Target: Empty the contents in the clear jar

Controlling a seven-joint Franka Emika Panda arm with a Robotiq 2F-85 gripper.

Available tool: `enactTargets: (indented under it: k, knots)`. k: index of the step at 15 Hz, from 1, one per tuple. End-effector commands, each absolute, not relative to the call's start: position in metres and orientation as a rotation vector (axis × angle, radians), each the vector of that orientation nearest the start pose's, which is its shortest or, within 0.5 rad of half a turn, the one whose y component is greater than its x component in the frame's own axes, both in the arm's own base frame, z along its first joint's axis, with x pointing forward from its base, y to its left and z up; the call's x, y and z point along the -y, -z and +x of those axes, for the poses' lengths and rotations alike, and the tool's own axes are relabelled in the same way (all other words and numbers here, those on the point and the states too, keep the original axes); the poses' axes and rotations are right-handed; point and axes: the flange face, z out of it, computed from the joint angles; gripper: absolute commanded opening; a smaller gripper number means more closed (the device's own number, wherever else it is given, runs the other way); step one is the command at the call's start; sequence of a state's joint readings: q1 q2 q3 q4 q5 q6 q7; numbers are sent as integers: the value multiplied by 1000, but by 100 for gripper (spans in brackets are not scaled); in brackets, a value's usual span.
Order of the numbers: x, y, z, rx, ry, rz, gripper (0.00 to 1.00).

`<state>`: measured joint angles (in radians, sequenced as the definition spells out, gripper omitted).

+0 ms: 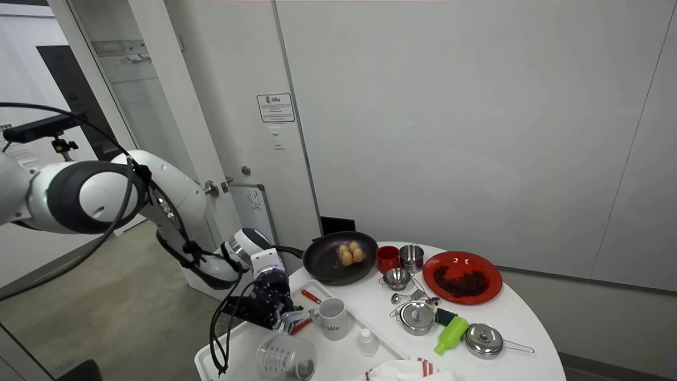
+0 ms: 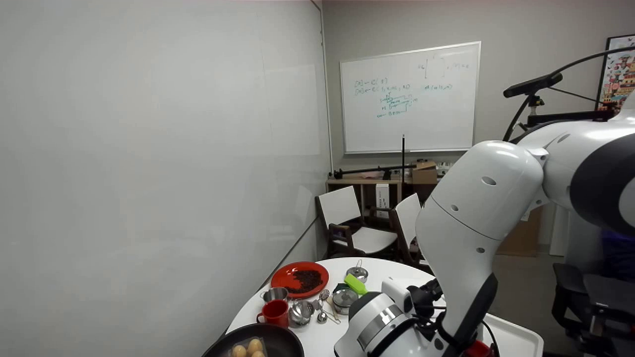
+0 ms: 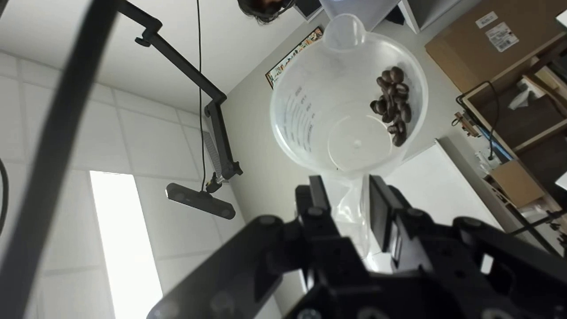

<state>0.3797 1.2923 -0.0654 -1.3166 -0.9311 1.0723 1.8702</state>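
The clear jar is a see-through measuring jug with printed scale marks, a spout and a handle. My gripper is shut on its handle and holds it over the white tray. In the wrist view the jar is tilted on its side, and I look along its inside to the round bottom. Several brown beans lie against its right wall. The handle sits between the fingertips of the gripper. In an exterior view the arm hides the jar.
A white mug and a small white bottle stand close beside the jar. A towel lies at the front. A red plate with dark bits, a pan with eggs, metal pots and a green bottle are farther off.
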Motion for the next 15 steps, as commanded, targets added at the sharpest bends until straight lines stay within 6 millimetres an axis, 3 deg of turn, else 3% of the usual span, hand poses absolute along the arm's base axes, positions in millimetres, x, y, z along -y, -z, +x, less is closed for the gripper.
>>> enactTargets:
  k: [1,15]
  knots:
    - [-71,6,549,770,-328,1089,9]
    - [-72,6,548,764,-361,1035,9]
